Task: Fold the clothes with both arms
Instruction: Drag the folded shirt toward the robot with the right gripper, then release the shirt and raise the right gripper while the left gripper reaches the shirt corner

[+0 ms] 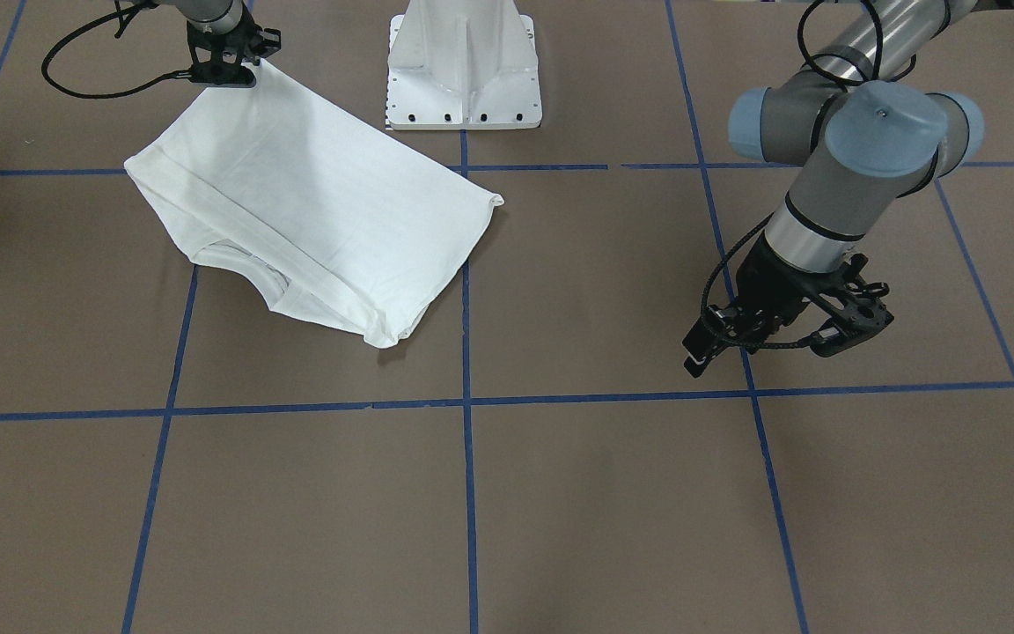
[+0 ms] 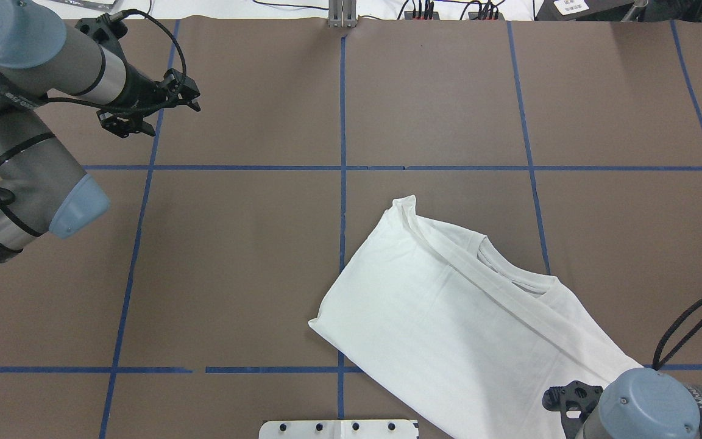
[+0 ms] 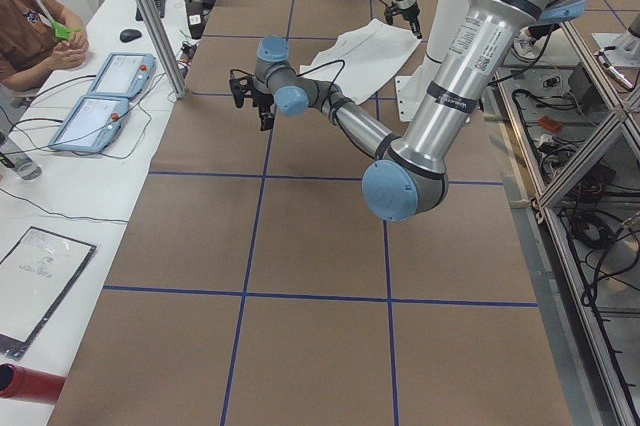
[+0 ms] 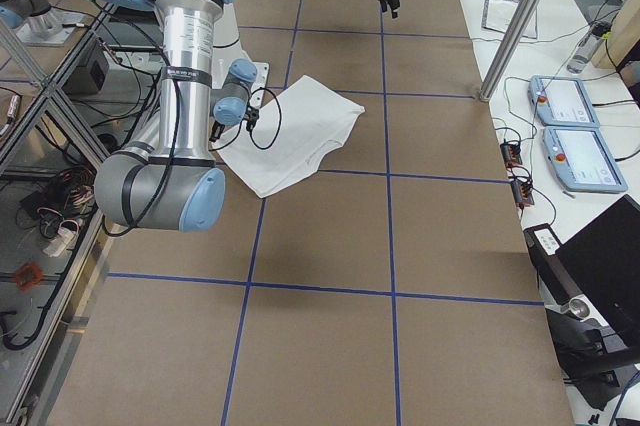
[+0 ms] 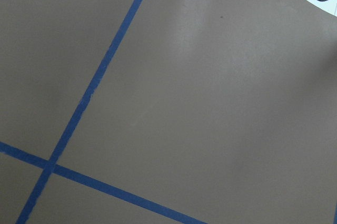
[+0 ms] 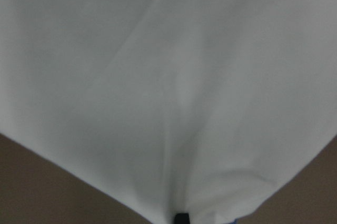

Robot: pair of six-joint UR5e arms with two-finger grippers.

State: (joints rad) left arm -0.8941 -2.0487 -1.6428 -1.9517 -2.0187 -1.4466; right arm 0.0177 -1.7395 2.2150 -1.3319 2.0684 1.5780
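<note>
While right tool [image 1: 238,77] pinches raised T-shirt [image 1: 313,211] corner, left tool [image 1: 760,350] hovers spread, tilted down over table [image 1: 560,511]

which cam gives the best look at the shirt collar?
Overhead exterior: the T-shirt collar shows largest, its curve clear. Front-facing shows it smaller, partly under a folded layer. Side views: too small to make out. Right wrist: only blurred cloth. Left wrist: bare table.

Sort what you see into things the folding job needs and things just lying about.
Job: shirt; right arm, jaws shut on the shirt's corner; left arm, jaws open, away from the shirt.
Lying about: white base, blue tape, tablets.
</note>
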